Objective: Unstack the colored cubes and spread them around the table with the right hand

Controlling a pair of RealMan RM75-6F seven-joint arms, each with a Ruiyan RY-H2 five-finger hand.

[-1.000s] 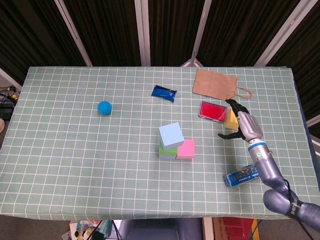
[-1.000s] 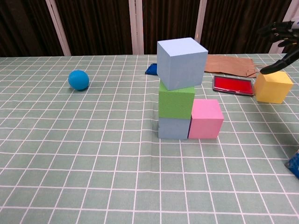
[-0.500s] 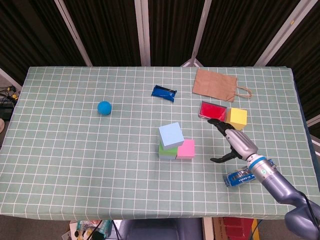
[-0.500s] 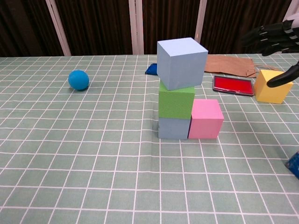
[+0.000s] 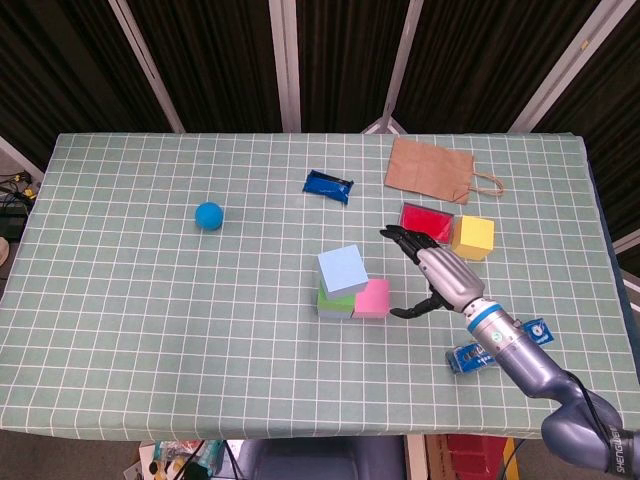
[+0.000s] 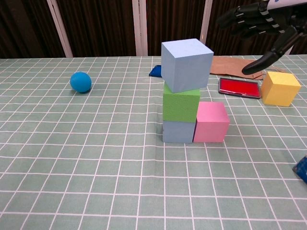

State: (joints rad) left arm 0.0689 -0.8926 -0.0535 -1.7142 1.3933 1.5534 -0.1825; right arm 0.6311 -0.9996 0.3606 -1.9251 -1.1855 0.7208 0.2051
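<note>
Near the middle of the green checked tabletop (image 5: 150, 300), a stack is seen: a large light-blue foam cube (image 6: 186, 64) sits slightly twisted on a green foam cube (image 6: 181, 104), which rests on a smaller pale-blue cube (image 6: 178, 131). A pink foam cube (image 6: 211, 121) stands touching the stack's base at its 3 o'clock side. A yellow foam cube (image 5: 472, 237) lies apart, just beside a red flat pad (image 5: 425, 221) and near a brown paper bag (image 5: 430, 168).

The right hand (image 5: 432, 272) is released, its fingers spread and nothing held; it is raised above the tabletop. From this hand, the light-blue top cube lies at roughly 9 o'clock in the head view, close by, with the pink cube lower and between them. The left hand is not shown in either view.

The top cube is judged the next thing to be grasped; its overhanging, rotated seat suggests it could tip the stack if nudged sideways.
</note>
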